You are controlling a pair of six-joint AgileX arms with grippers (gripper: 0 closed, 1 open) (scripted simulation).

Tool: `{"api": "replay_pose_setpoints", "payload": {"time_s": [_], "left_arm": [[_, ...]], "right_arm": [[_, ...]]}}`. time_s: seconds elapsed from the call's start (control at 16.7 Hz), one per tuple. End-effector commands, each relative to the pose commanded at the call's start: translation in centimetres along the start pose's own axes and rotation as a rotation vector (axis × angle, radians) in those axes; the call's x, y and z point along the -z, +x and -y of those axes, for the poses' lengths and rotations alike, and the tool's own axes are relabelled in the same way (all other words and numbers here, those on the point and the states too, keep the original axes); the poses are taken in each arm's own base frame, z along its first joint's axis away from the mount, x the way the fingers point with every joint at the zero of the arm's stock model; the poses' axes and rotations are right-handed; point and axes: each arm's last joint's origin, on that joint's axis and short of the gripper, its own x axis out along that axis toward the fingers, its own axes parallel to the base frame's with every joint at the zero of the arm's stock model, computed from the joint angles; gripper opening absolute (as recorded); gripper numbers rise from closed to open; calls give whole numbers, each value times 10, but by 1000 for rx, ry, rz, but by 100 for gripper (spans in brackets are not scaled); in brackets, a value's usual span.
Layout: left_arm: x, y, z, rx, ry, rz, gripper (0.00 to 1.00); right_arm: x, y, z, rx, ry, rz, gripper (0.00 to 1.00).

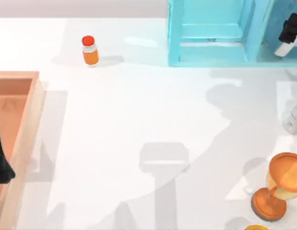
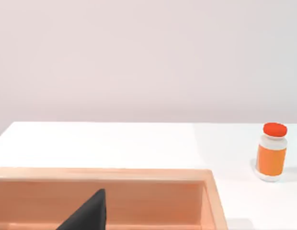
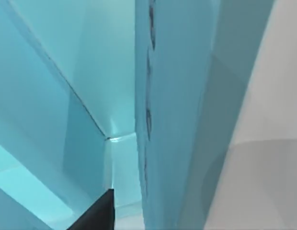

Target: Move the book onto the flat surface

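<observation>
The book [image 3: 172,96] appears in the right wrist view as a deep teal-blue upright slab with dark marks down its edge, standing inside the cyan shelf unit [image 1: 211,33]. My right gripper [image 1: 288,33] is inside the shelf's right compartment at the back right, close beside the book. In the top view the shelf's walls and my arm hide the book. The flat surface, the broad white tabletop [image 1: 139,124], spreads out in front of the shelf. My left gripper [image 1: 1,165] hangs parked over the tan wooden tray [image 1: 31,124] at the left edge.
An orange bottle [image 1: 90,50] with a red cap stands at the back left of the table. An orange hourglass-shaped object [image 1: 278,189] stands at the front right, and a white bottle [image 1: 294,117] lies at the right edge.
</observation>
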Motion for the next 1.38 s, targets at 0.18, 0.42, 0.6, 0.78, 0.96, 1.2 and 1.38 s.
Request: {"api": "replay_pose_setpoints", "payload": {"time_s": [0.18, 0.42, 0.6, 0.78, 0.96, 1.2, 1.38], "left_arm": [[0, 0, 0, 0, 0, 0, 100], [0, 0, 0, 0, 0, 0, 100], [0, 0, 0, 0, 0, 0, 100], [0, 0, 0, 0, 0, 0, 100], [0, 0, 0, 0, 0, 0, 100], [0, 0, 0, 0, 0, 0, 100], [0, 0, 0, 0, 0, 0, 100]], "right_arm": [[0, 0, 0, 0, 0, 0, 70], [0, 0, 0, 0, 0, 0, 40], [0, 0, 0, 0, 0, 0, 17], [0, 0, 0, 0, 0, 0, 0], [0, 0, 0, 0, 0, 0, 0], [0, 0, 0, 0, 0, 0, 0], [9, -18, -7, 107, -17, 36, 0]]}}
